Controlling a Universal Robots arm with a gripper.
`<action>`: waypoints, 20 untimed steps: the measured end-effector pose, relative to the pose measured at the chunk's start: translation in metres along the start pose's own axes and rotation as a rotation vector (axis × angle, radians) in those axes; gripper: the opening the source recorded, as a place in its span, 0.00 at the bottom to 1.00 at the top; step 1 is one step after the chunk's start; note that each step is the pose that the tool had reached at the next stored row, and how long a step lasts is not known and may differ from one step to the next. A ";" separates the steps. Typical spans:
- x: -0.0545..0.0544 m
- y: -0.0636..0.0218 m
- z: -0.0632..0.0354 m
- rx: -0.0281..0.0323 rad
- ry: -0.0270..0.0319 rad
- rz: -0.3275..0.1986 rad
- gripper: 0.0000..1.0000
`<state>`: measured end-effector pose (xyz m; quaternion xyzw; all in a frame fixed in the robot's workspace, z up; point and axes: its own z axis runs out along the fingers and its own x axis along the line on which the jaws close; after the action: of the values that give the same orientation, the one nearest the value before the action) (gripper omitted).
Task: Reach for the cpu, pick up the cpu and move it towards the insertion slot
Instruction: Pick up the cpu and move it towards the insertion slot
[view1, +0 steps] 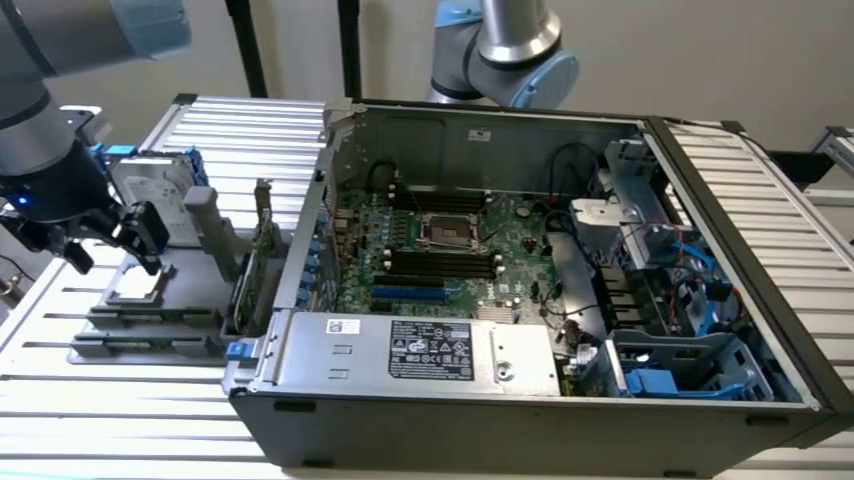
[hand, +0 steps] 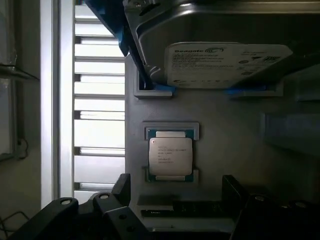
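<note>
Cpu (hand: 170, 156) lies flat, silver top up with printed lettering showing, seated in a small framed holder (hand: 171, 129) on a grey tray (hand: 225, 145). Nothing touches it.

On the same tray, near the holder, a hard drive (hand: 227, 62) stands on edge in blue brackets, with its label facing the wrist camera.

Gripper (hand: 177, 187) hangs over the tray near the cpu. Its two black fingers (hand: 122, 186) are spread wide and grasp nothing, and the cpu sits clear of both.

In the exterior view the gripper (view1: 110, 252) is at the exterior view's left, just above the cpu (view1: 134, 292), with the hard drive (view1: 147, 180) behind it. The tray rests on a slatted metal table (view1: 107, 400).

Well apart, toward the exterior view's right, an open computer case (view1: 534, 420) lies on the table. Inside it the insertion slot (view1: 447, 232) sits in the green circuit board (view1: 514, 225), a shiny metal frame around a dark centre. Long black memory slots (view1: 441, 262) lie just beside it.
</note>
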<state>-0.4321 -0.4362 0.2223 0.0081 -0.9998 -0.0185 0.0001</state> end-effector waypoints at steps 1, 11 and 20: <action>0.000 0.0001 0.0018 0.0001 0.0002 0.000 0.82; 0.000 0.0073 0.0197 -0.0002 0.0002 0.000 0.82; 0.002 0.0112 0.0293 -0.0001 -0.0009 0.000 0.82</action>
<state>-0.4340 -0.4239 0.1934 0.0082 -0.9998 -0.0186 -0.0004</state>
